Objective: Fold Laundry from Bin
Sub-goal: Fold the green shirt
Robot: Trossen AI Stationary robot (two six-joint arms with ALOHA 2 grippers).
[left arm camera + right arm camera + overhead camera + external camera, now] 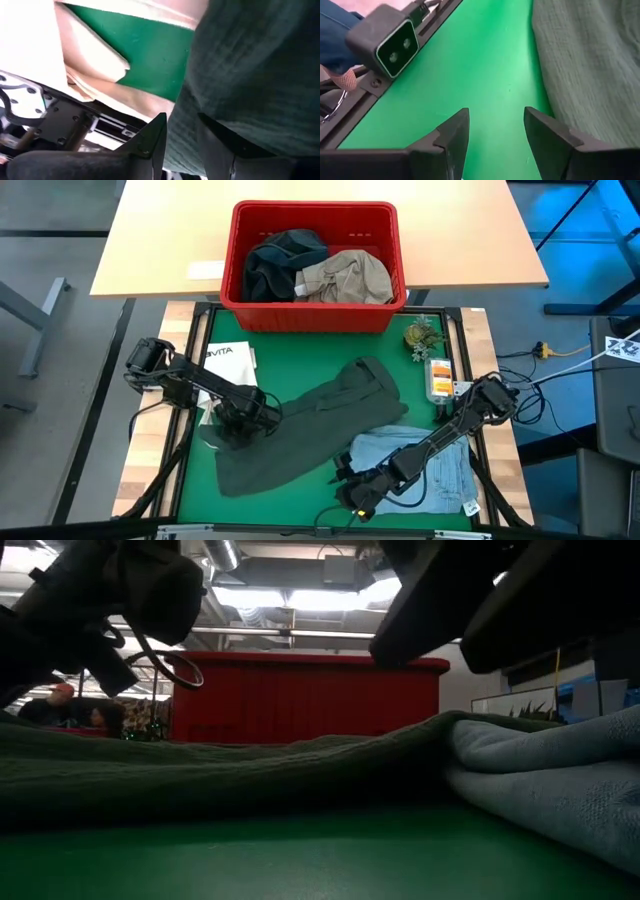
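At the far left of the high view the left arm reaches in over the green mat [300, 360]; beside it lies a white sheet [228, 358] printed with letters that read "VITA", the start of the word hidden by the arm; the left gripper [243, 420] sits at the far-left edge of the dark green garment [320, 425]; in the left wrist view its fingers [150, 142] stand on either side of a fold of that cloth, but whether they pinch it I cannot tell.

The dark green garment lies spread flat across the middle of the mat, its long axis running diagonally from the near left towards the far right; the red bin [312, 315] stands at the far edge of the mat, long side across the table, holding a dark piece [275, 265] on its left and a khaki-beige piece [350, 277] on its right.

Further right, folded light blue jeans [425, 465] lie at the near right, touching the green garment's edge; the right gripper [358, 498] hovers at their near-left corner, jaws spread over bare mat, gripping nothing; an orange-labelled packet [439, 378] and a small plant [422, 335] sit at the right edge, the label unreadable.
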